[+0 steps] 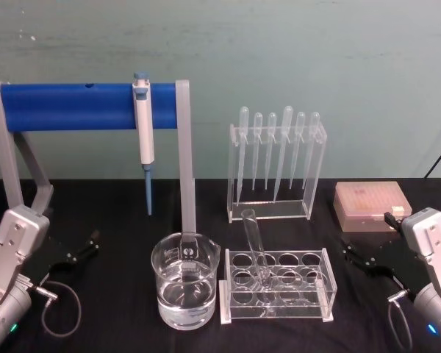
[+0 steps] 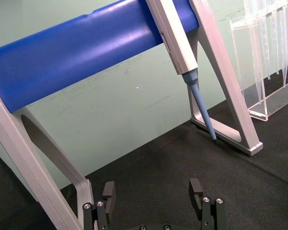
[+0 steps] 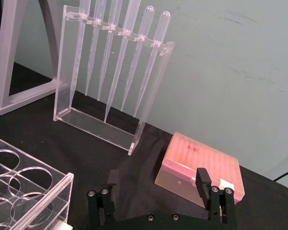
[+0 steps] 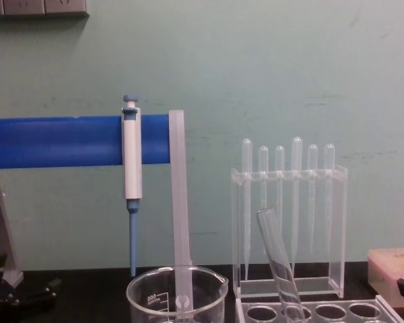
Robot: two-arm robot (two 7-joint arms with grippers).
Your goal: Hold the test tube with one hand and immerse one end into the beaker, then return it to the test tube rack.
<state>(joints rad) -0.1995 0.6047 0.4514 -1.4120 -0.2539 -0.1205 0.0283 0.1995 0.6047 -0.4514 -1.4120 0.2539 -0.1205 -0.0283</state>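
The clear test tube leans in a back hole of the acrylic rack, its open top tilted left; it also rises from the rack in the chest view. Left of the rack stands the glass beaker, partly filled with clear liquid. My left gripper rests low on the black table, well left of the beaker, open and holding nothing. My right gripper sits low to the right of the rack, also open and holding nothing.
A grey stand with a blue bar holds a white-and-blue pipettor behind the beaker. A clear rack of plastic pipettes stands behind the tube rack. A pink tip box lies at the back right.
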